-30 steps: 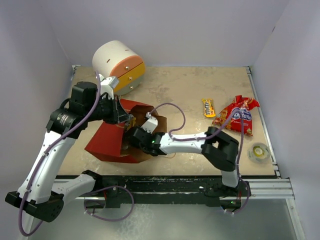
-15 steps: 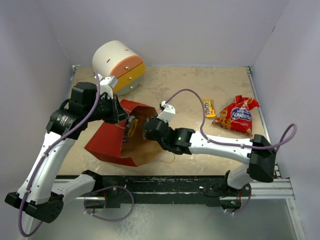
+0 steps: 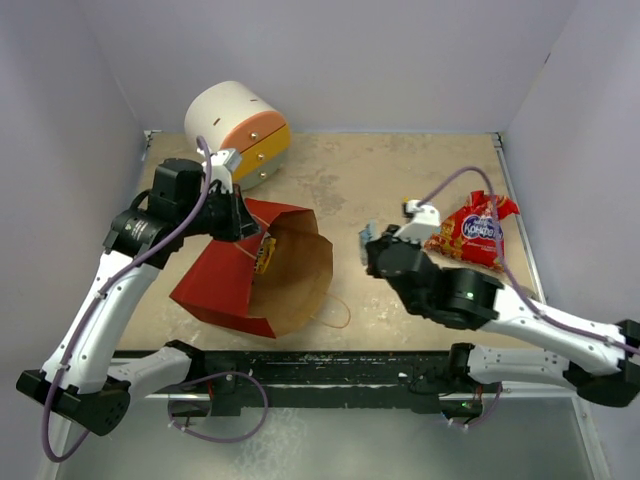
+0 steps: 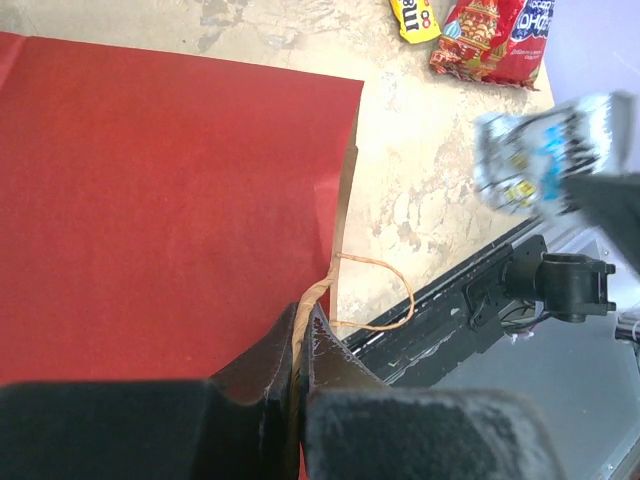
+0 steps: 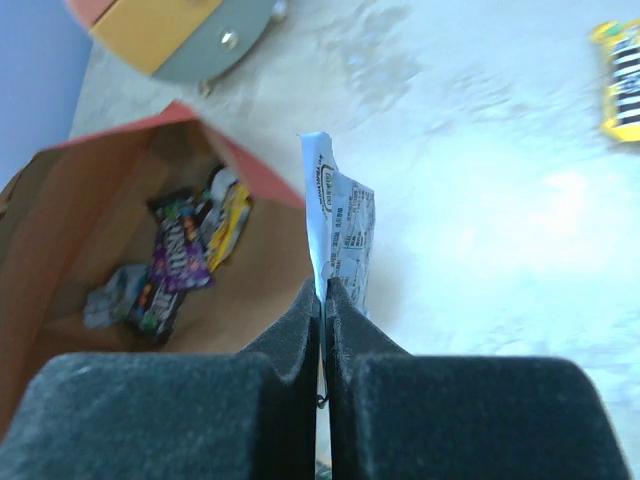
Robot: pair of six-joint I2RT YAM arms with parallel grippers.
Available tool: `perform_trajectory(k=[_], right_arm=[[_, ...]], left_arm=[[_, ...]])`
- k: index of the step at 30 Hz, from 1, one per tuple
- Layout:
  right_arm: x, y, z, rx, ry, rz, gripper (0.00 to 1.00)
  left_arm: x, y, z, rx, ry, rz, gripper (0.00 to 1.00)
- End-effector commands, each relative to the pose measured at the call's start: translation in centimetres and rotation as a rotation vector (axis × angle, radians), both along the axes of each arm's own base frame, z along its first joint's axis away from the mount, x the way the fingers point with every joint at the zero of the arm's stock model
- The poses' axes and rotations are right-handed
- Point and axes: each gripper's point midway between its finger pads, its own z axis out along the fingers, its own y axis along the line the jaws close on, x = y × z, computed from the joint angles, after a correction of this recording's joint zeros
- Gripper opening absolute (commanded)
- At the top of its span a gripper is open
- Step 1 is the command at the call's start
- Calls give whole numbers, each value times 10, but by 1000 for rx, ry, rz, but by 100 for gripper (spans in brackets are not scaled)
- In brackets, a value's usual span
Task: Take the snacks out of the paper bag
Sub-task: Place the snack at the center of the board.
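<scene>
Left half of the surface point(image 3: 380, 170): paper bag point(image 3: 215, 285) lying on its side, red outside, plain brown inside, mouth gaping toward the right and the near edge.

Left fingers point(image 4: 312, 345) clamped shut on the bag's thin twisted handle at the far side of the mouth, cord pinched between them.

Deep inside the bag, from the right wrist view: a purple bar point(image 5: 178, 255), a yellow wrapper point(image 5: 232, 215) just right of it, and a grey-blue packet point(image 5: 110, 295) to its left, all bunched close together. Too small to read any labels.

Right fingers point(image 5: 328, 305) closed tight on a small white-and-blue packet point(image 5: 345, 225), gripped by its lower edge, the rest standing up out of the pinch with fine print on its face. Held up off the surface, outside the bag, to the right of its mouth, between the bag and the big red bag point(image 3: 478, 232).

Big red bag with blue-and-white logo flat on the right side of the surface, well apart from the paper bag. Yellow-orange packet point(image 4: 415, 18) just beside it on its left, hidden behind the right arm in the top view.

Far left corner: white round drawer unit point(image 3: 235, 125) with orange and yellow fronts, just beyond the paper bag.
</scene>
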Motion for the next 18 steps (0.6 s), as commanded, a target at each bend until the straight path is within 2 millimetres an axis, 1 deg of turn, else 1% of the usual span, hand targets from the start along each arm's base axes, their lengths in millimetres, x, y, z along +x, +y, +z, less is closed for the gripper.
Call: perform_trajectory(k=[1,3,5,7,9,10,11,14,17,18], right_arm=[[17,-83,14,-108,-133,-228,0],[33,-107,21,-123,-145,-304,0],[53,-123,22,-180,-150,-351,0],[76,-136,19,-264,-136,-396,0],[103,-143,14,-370,-97,-434,0],[112,-149,13,-395,-85,-460,0],[128,-150,10,-427,-60,-473,0],[164,-163,-3,-501,-1,-497,0],[190,-184,-25,-606,86,-542,0],[196,-195,-34,-638,127,-567,0]], left_arm=[[12,-1,10,4,-79,-10,0],[12,-2,11,4,-83,-15,0],[12,-3,10,3,-84,-23,0],[12,-4,7,3,-83,-29,0],[13,-5,5,2,-79,-35,0],[12,-5,4,0,-73,-37,0],[12,-7,4,-5,-68,-44,0],[10,-10,3,-16,-52,-59,0],[8,-9,1,-12,-43,-63,0],[8,-9,0,-8,-42,-63,0]])
